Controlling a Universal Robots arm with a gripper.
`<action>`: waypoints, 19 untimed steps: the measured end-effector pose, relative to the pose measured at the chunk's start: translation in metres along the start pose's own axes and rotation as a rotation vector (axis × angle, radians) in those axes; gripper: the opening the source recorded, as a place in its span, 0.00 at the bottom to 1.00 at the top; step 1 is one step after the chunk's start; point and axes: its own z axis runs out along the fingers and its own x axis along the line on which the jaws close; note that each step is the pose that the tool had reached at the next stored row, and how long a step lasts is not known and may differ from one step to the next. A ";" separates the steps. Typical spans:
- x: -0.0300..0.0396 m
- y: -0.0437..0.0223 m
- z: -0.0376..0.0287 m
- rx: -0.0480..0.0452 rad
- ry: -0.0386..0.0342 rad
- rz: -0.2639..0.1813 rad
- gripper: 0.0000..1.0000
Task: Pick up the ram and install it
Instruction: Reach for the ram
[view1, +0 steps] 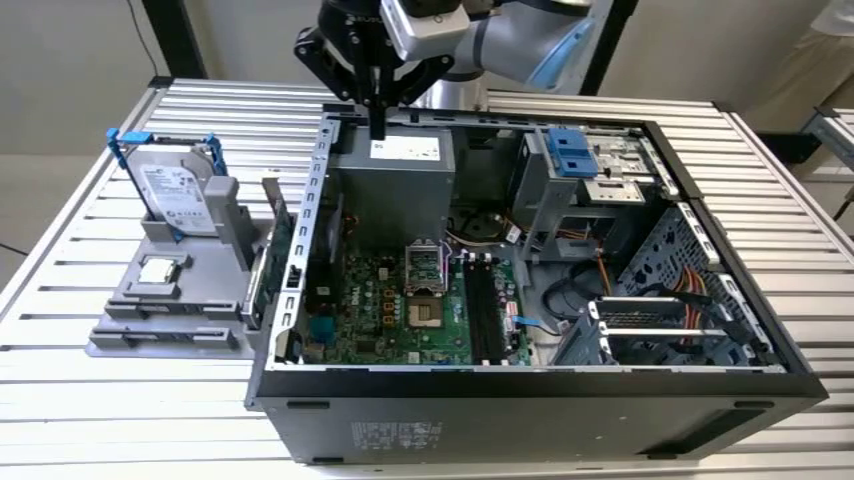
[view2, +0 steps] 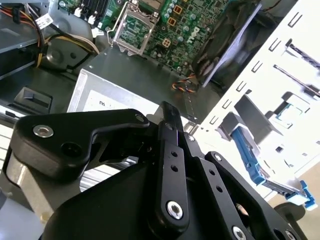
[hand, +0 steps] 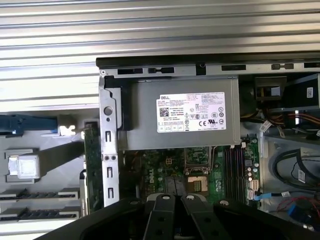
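Outside the computer case (view1: 534, 410), the ram (view1: 271, 255) stands on edge in the grey fixture (view1: 160, 340), untouched. Gripper (view1: 379, 132) hangs over the case's power supply (view1: 394, 190), fingers drawn together, holding nothing. Judged risk: the stick sits low in a long slot, so a finger coming down could strike the slot's edge, or a skewed pinch could tilt the thin board.

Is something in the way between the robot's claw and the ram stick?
Yes, the case's side wall. The gripper hangs over the power supply inside; the ram stands outside that wall, in the grey holder. From above, nothing visible blocks it.
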 end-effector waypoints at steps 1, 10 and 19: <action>0.0005 -0.0001 0.0000 0.0000 0.0001 0.000 0.00; 0.0072 -0.0006 0.0000 0.0001 0.0010 0.000 0.00; 0.0186 -0.0014 0.0008 0.0001 0.0025 0.000 0.00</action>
